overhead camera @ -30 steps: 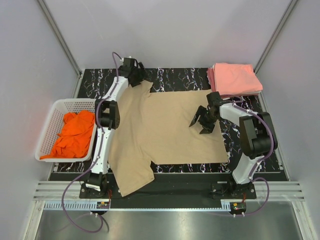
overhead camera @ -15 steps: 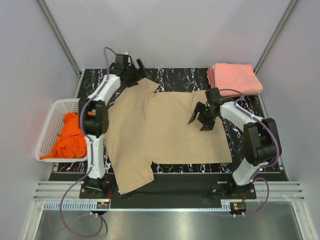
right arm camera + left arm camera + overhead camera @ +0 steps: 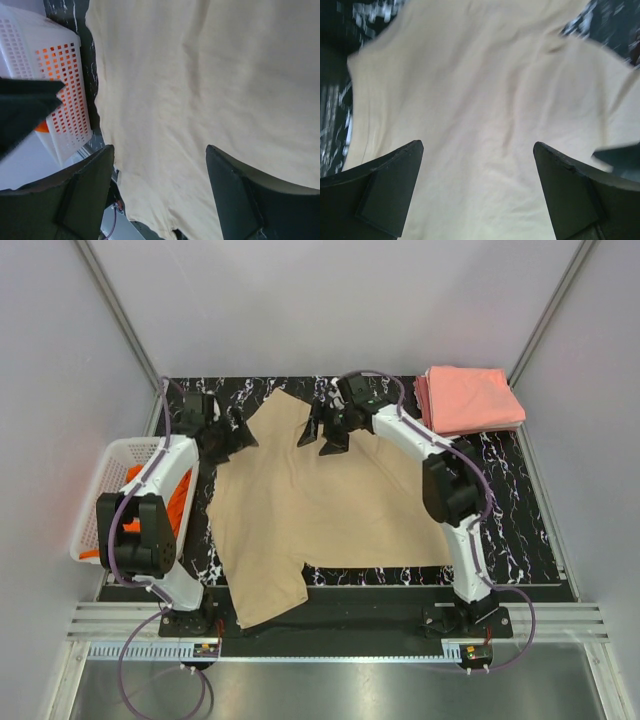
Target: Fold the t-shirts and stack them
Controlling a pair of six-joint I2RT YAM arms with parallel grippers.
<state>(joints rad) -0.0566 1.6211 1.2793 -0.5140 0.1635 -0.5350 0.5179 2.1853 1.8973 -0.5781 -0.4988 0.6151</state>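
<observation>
Top external view: the tan shirt (image 3: pixel 330 500) lies spread flat on the table (image 3: pixel 520 490), sleeves toward the left. The left gripper (image 3: pixel 236 438) and right gripper (image 3: pixel 322 435) hover over its far left part, both spread wide and holding nothing, probably placed to pinch the far sleeve and shoulder for a fold. Folded pink shirts (image 3: pixel 470 400) sit stacked far right

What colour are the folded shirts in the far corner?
Salmon pink. The folded t-shirts show best in the top external view.
</observation>
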